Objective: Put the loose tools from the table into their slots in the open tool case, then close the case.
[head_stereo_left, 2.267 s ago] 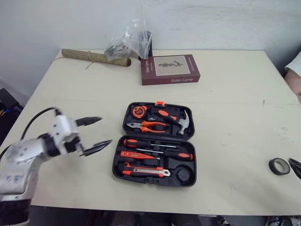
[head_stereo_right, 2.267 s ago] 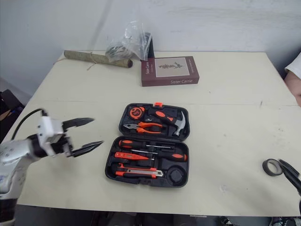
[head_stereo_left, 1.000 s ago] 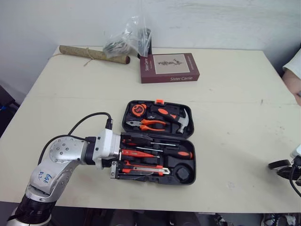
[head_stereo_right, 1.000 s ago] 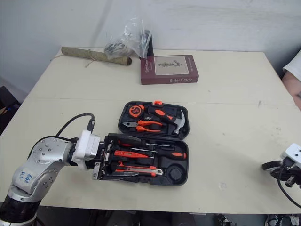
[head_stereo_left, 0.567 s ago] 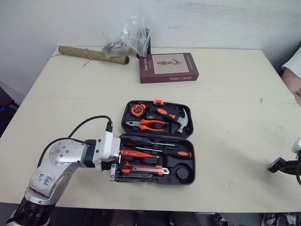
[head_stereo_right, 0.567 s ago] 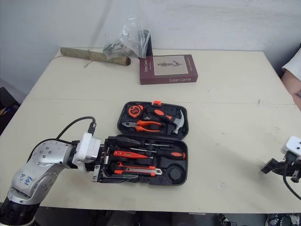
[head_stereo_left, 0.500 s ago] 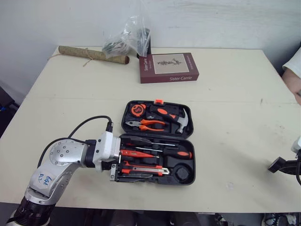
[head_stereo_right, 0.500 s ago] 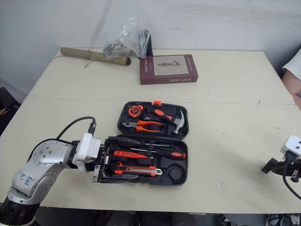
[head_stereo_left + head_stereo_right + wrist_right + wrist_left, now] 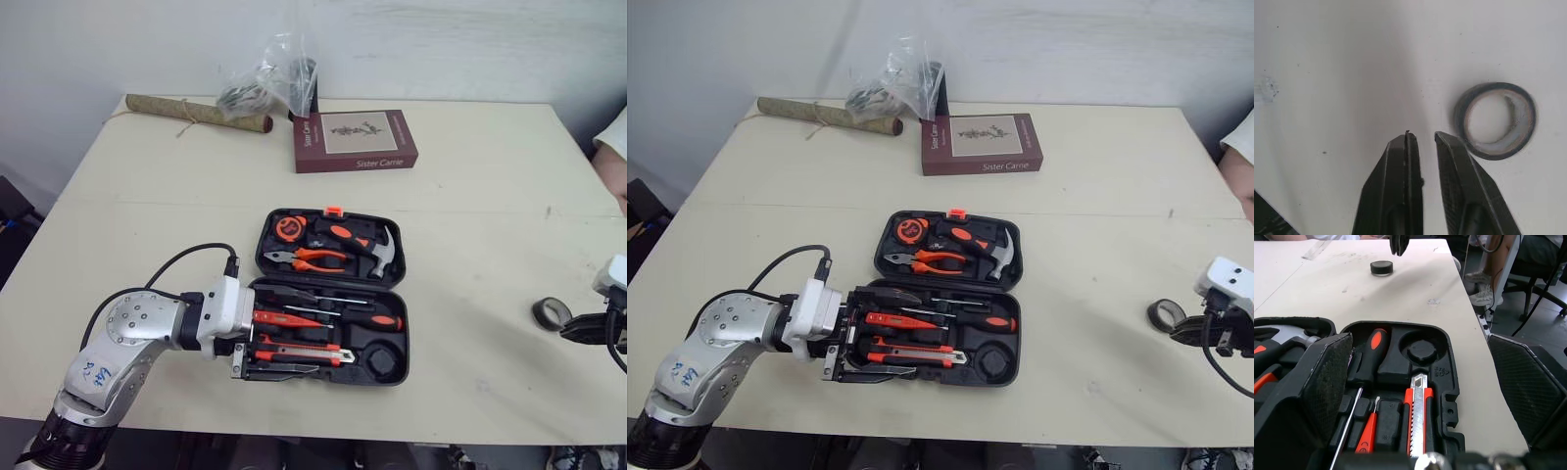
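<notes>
The black plastic tool case [image 9: 370, 340] lies open near the front middle of the cream worktop [image 9: 176, 196], lid half toward the far side. Its lid holds an orange-and-black tape measure [image 9: 288, 229], orange-handled pliers [image 9: 309, 258] and a steel-headed hammer [image 9: 367, 247]. The near half holds black-and-orange screwdrivers [image 9: 362, 318] and an orange utility knife [image 9: 1418, 406]. A round recess [image 9: 380, 362] at that half's right end is empty.

The loose black roll of tape [image 9: 1381, 268] lies flat on the worktop, well to the right of the case and apart from it.

The right pincer [image 9: 1423, 142] is low over the worktop just beside the roll. Its two fingers stand narrowly apart with only a slim gap, and they hold nothing. The roll lies off to one side of them, not between them.

The left pincer [image 9: 1420, 347] reaches in at the case's left end, spread wide. One finger is over the screwdriver slots and the other hangs past the case's front edge. It grips nothing.

Farther back lie a maroon book [image 9: 355, 141], a crumpled clear plastic bag [image 9: 265, 83] and a brown rolled tube [image 9: 196, 115]. A person's arm [image 9: 612, 157] shows at the right edge.
</notes>
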You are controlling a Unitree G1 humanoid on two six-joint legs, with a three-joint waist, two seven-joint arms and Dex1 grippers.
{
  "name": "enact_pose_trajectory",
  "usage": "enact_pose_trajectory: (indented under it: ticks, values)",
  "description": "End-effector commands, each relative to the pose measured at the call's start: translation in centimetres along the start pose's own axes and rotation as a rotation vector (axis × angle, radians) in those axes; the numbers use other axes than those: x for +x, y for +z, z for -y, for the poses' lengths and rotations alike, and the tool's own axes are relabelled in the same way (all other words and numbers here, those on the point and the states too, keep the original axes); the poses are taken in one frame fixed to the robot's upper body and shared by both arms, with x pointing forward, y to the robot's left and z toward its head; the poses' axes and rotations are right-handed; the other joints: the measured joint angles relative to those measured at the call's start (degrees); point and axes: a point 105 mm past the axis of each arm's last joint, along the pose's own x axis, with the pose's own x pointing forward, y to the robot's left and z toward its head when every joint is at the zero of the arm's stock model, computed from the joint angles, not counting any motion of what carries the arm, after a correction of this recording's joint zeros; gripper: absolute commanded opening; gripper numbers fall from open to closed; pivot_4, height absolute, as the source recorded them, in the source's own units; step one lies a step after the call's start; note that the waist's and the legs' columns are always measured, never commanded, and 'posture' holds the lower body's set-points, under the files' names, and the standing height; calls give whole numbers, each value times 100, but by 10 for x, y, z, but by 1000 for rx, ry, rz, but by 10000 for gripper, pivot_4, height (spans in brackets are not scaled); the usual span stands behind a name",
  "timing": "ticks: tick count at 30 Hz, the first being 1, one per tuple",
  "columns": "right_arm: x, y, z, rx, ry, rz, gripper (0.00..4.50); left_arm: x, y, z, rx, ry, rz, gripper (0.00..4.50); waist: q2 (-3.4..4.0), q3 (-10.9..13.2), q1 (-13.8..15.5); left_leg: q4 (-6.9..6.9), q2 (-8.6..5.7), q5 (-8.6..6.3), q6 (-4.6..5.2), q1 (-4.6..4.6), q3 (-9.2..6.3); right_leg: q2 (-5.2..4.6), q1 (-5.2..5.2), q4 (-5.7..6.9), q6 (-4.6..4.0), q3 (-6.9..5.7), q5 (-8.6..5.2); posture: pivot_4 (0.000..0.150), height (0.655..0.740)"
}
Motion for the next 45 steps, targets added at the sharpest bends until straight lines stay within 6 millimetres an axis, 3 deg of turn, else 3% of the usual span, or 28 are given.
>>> enact_pose_trajectory:
  ticks: [1,2,22,28,31,35,36,41,45]
  values:
    - [-6,19,-10,-24,28,17,23598,1,2,1,24,-10,0,45000,0,0,-1,1,0,0,0,0,0,1,0,1,0,0,0,1500,7400]
    - [-4,19,-10,-25,21,15,26566,1,3,1,26,-11,2,45000,0,0,-8,1,1,0,0,0,-1,0,0,2,0,0,0,1500,7400]
    - [37,4,33,-15,-85,-92,26566,3,17,-6,67,-20,30,45000,0,1,-22,29,1,1,-2,-5,7,12,-16,35,-4,4,-3,1500,7400]
    - [42,6,35,-13,-61,-85,26566,3,21,-8,75,-21,22,45000,2,1,-21,30,1,1,-2,-6,9,16,-20,39,-6,4,-4,1500,7400]
    - [44,9,33,-27,-48,-69,20728,3,23,-9,75,-15,27,45000,2,1,-22,31,2,1,-2,-6,9,15,-20,41,-6,4,-4,1500,7400]
    - [37,15,34,-85,-47,-68,4765,3,26,-11,67,1,53,45000,2,1,-23,32,3,1,-2,-5,9,18,-20,43,-6,4,-4,1500,7400]
    - [33,20,32,-128,-33,-66,318,2,26,-11,66,0,62,45000,2,1,-23,32,3,1,-2,-5,9,19,-19,43,-6,4,-4,1500,7400]
    - [21,77,-2,-315,119,30,318,-7,29,-15,91,41,94,45000,23,13,-61,34,6,1,-3,-4,14,18,-23,47,-6,6,-4,1500,7400]
    - [29,119,-70,-546,379,92,318,-18,16,-3,70,17,41,45000,24,15,-46,33,18,3,-11,-3,10,19,-25,50,-9,5,-6,1500,7400]
